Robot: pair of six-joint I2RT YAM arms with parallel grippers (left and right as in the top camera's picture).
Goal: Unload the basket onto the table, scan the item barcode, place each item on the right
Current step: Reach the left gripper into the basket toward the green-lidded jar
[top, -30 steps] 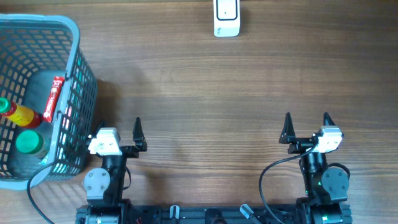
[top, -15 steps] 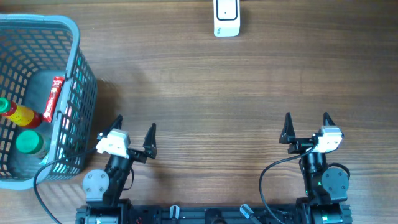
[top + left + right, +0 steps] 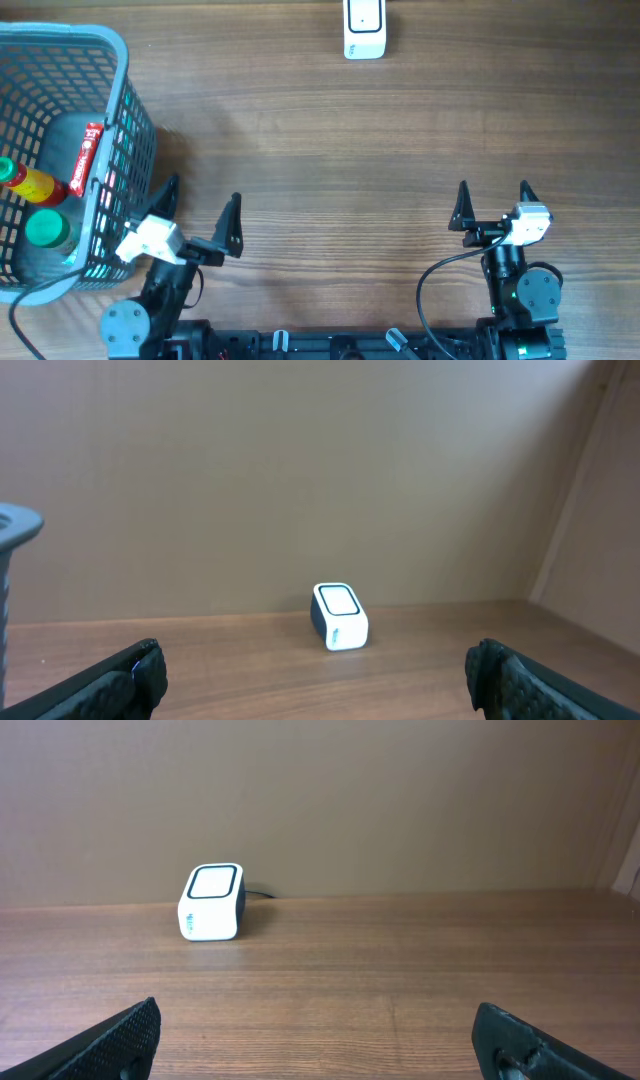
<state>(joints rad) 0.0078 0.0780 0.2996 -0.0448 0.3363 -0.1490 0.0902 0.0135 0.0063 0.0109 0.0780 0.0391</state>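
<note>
White barcode scanner (image 3: 364, 30) at the middle of the far edge of the wooden table (image 3: 330, 140), dark-rimmed window on top; small marking on its front face, too small to read. Grey-blue plastic basket (image 3: 125, 70) at the left edge, holding a green-capped sauce bottle (image 3: 30, 183) with a yellow-and-red label, a green-lidded container (image 3: 46, 229) and a slim red packet with white lettering, illegible. Left gripper (image 3: 200, 200) at the near edge, just beside the basket's right wall, jaws spread wide, empty. Right gripper (image 3: 493, 195) towards the near right corner, jaws likewise wide apart, empty, well apart from the scanner.
</note>
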